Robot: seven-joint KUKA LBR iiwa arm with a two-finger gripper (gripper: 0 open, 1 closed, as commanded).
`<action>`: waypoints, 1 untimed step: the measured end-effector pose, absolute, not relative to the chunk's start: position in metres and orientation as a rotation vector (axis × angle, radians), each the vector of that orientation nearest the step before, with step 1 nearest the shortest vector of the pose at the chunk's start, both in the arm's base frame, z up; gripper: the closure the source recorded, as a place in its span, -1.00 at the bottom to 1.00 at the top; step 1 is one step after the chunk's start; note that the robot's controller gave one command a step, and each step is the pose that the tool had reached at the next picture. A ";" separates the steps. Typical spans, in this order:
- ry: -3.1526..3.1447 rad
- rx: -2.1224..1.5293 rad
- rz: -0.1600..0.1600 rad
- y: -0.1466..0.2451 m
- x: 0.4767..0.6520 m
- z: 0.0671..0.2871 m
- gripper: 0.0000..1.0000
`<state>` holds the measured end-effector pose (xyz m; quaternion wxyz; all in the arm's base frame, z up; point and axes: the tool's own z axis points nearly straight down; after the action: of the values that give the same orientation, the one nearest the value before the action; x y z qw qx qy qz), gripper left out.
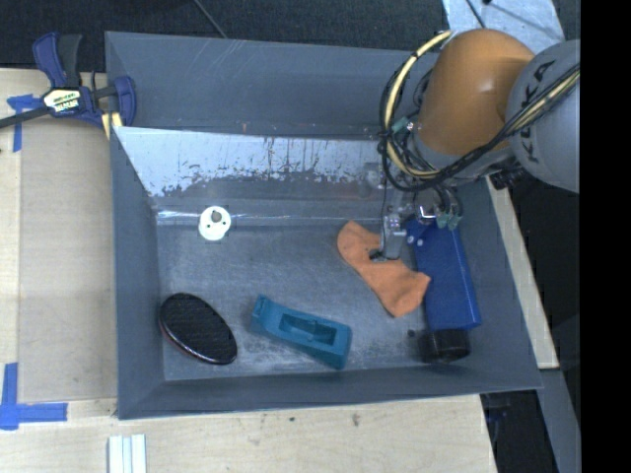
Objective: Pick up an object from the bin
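While vertical overhead, gripper low at orange cloth

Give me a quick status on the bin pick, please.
Tool low over orange cloth, right side of bin. Cloth lying on floor. Long blue block with black end close alongside.

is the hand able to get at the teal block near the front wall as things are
Probably yes: the teal block lies by itself with nothing on it, the black oval pad apart beside it; the hand is at the orange cloth.
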<state>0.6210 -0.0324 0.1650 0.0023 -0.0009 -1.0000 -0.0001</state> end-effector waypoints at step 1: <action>-3.145 -0.002 0.000 -0.032 0.623 0.170 -1.00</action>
<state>0.6226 -0.0324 0.1703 -0.0018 -0.0007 -1.0000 0.0001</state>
